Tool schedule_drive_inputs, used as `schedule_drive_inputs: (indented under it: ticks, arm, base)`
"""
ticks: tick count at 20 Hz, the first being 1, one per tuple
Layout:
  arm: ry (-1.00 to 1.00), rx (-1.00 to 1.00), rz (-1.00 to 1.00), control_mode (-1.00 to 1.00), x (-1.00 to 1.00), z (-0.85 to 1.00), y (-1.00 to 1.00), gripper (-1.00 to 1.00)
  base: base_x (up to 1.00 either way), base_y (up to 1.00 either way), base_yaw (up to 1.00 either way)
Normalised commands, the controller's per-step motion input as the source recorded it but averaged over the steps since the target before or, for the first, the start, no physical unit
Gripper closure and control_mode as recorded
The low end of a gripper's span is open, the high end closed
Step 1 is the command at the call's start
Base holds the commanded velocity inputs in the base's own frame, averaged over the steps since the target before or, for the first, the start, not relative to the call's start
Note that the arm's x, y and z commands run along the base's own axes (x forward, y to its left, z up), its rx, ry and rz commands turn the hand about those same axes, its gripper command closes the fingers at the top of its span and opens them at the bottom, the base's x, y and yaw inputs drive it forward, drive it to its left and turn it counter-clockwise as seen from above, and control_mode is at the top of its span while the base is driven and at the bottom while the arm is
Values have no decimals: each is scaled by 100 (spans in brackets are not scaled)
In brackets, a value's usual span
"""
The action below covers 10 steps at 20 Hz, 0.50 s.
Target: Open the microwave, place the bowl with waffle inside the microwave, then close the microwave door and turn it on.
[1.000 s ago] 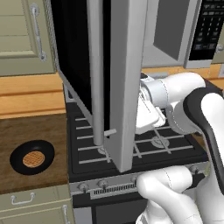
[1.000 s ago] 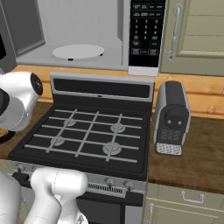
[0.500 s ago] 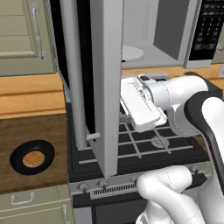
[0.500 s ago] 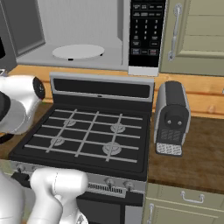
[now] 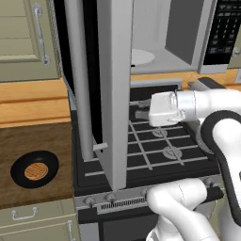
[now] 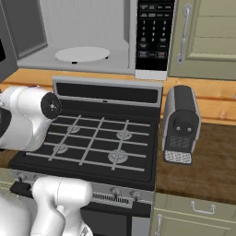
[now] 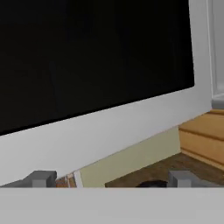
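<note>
I read the bowl [image 5: 35,169] as a rigid, light, shallow dish, black with a thick rim; it sits on the dark wooden counter [image 5: 28,136] to the left of the stove [image 5: 155,146], well apart from the arm. The waffle [image 5: 34,171] lies flat in its middle, round, golden-orange, gridded, smaller than the bowl and loose, so I judge it could slide if I tilt the dish. My plan for hold: pinch the thick rim at one side, one finger inside and one outside, and keep it level; the glossy rim may be slippery. The microwave door [image 5: 113,80] stands swung wide open toward me, silver frame with black glass, its long bar handle [image 5: 79,80] on the outer face; the microwave [image 6: 87,37] cavity is light grey with a white turntable [image 6: 82,54] exposed, black keypad [image 6: 154,32] to its right. The claw [image 7: 111,179] is spread wide and empty, tips pointing at the inner door face, close to its lower edge. A dark coffee machine stands on the counter right of the stove.
</note>
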Motion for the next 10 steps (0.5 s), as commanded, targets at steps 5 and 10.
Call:
schedule_drive_inputs:
  ticks: [5, 10]
  arm:
    - [44, -1, -21, -100, 70, -50, -35, -100]
    - [47, 2, 0, -100, 98, -69, -14, -100]
  base:
    - [0, 0, 0]
    - [0, 0, 0]
